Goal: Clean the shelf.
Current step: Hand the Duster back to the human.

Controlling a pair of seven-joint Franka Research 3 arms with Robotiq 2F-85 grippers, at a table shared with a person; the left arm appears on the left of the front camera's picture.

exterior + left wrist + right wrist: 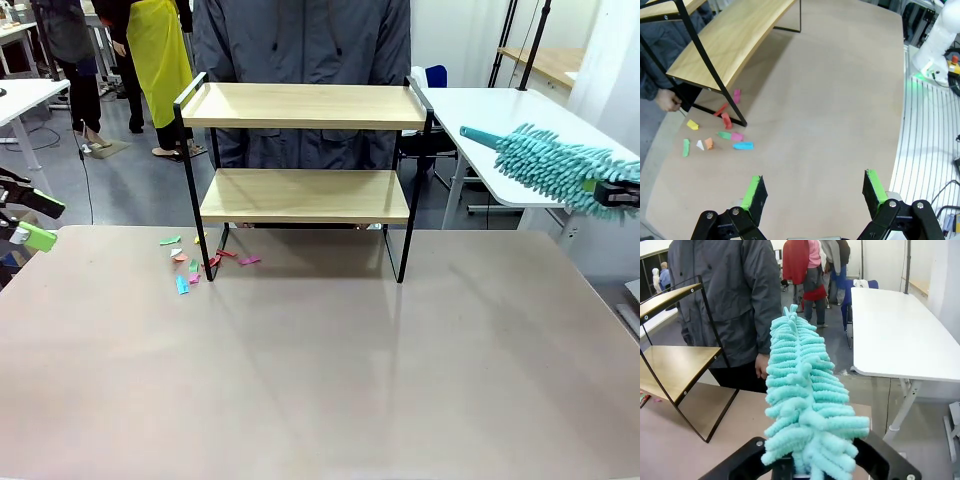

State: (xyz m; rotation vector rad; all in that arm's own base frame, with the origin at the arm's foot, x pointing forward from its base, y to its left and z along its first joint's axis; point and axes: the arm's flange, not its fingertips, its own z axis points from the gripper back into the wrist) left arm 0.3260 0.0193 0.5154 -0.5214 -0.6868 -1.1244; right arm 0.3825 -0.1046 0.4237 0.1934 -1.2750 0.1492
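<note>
Two light boards made up the shelf [305, 150], which stood on the far half of the beige table [320, 380], its long axis running side to side across your front view and its open face turned toward the robot. Behind the shelf stood a person in a grey jacket [300, 40], and white tables filled the room to either side of it. Around the shelf's left front leg lay scattered coloured paper scraps [195, 265]; the tabletop nearer than the shelf lay bare and wide. Left of the shelf, at the table's edge, you had the left gripper [812, 195] hovering with its jaws spread, holding nothing. Right of the shelf, beyond the table's edge, the right gripper [618, 192] was pressed together on a teal duster [560, 165], whose bare handle pointed back toward the shelf's top board.
</note>
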